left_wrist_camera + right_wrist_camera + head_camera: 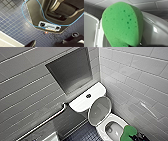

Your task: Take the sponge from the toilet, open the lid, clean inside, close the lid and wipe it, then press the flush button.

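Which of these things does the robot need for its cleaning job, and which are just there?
For the job: sponge, toilet, lid (raised), flush button.
Just there: grab bar, wall niche, floor tiles.

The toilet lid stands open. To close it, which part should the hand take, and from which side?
Probably the free upper rim of the lid, from the bowl side. It stands raised in front of the tank, hinged at its lower end, so that rim gives the most leverage.
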